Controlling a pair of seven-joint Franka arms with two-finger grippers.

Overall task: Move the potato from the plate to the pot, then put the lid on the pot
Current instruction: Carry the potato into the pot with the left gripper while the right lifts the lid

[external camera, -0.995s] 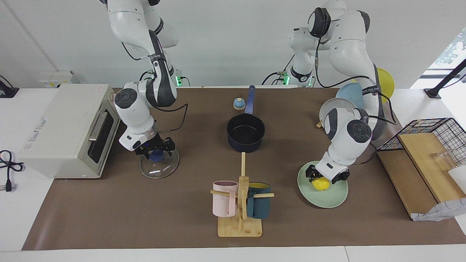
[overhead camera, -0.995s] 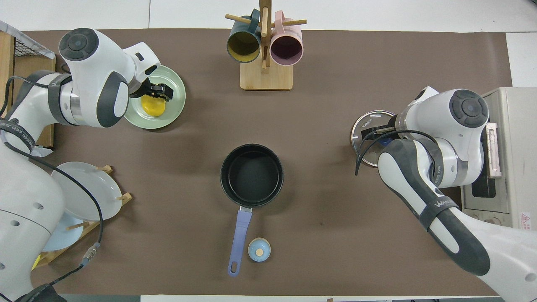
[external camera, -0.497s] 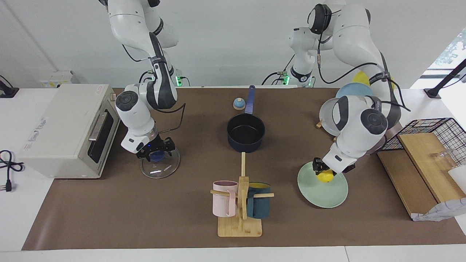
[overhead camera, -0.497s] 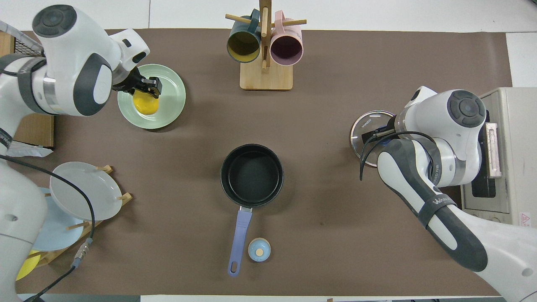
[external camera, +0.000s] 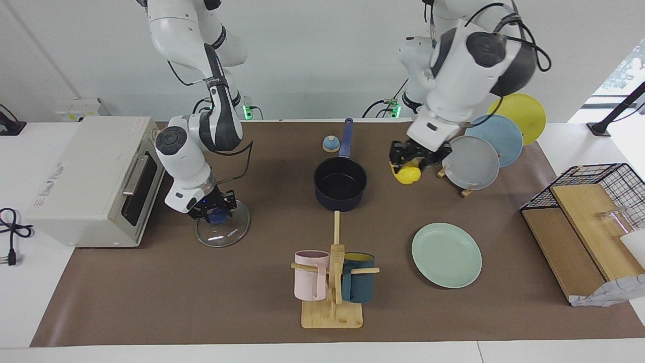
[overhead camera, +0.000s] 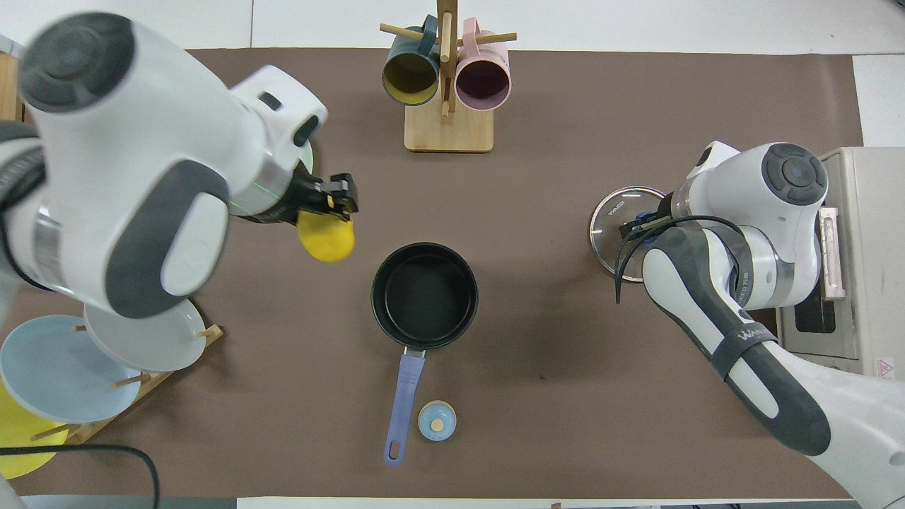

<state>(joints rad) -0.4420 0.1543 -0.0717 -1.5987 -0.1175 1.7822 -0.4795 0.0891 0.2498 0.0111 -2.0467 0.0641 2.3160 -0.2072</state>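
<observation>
The first step is mid-way: the left gripper (external camera: 414,162) is up in the air, clamped on the potato (external camera: 407,174), which hangs beneath its fingers above the bare table between the plate (external camera: 446,262) and the pot (external camera: 340,185). The potato is clear of the plate, which now lies empty toward the left arm's end of the table, farther from the robots than the pot. In the overhead view the potato (overhead camera: 326,239) sits just short of the pot's rim (overhead camera: 424,295), not yet over the opening.

The pot stands open near the middle of the table, its handle (external camera: 346,137) pointing toward the robots, with a small bell (external camera: 330,144) beside the handle.

The right gripper (external camera: 214,210) is low on the lid (external camera: 222,229), partly closed on its blue knob; the lid appears to rest flat on the table toward the right arm's end, in front of the toaster oven (external camera: 90,179).

As I judge it, the next move calls for carrying the potato the short way sideways until it is squarely over the pot's mouth, lowering it inside and parting the fingers. The left arm must then clear away before the right arm lifts the lid and brings it across, or the two may crowd each other above the pot. The mug rack (external camera: 333,282) stands farther out and should not interfere.
</observation>
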